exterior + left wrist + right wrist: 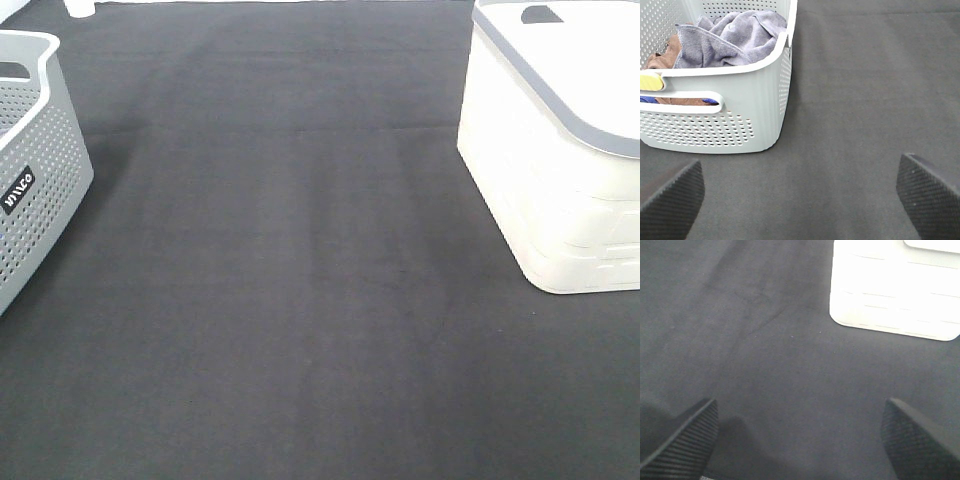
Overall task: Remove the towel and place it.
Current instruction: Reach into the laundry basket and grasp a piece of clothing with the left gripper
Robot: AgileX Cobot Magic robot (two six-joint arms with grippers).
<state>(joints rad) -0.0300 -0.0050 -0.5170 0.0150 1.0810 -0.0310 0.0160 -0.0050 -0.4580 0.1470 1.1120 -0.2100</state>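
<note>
The left gripper [800,200] stands wide open over the black table covering [865,100]. Its 2 ribbed black fingers [672,200] are far apart, with nothing between them and nothing touched. The right gripper [800,442] is spread a little less wide above the same covering, and it too is empty. Neither arm appears in the high view.

The grey perforated basket [35,190] on the left of the table carries 1 small black label [17,190] with white letters running sideways; the word cannot be read with certainty. The white bin [545,170] with a grey rim on the right shows no writing.

The towel [730,40] lies crumpled inside the basket, heaped against a corner and rising to about the rim. It is grey-lavender and soft-looking, with 1 stitched edge showing along a fold. A brown cloth [662,55] lies beside and under it, and something yellow [650,82] sits at the basket's handle.
</note>
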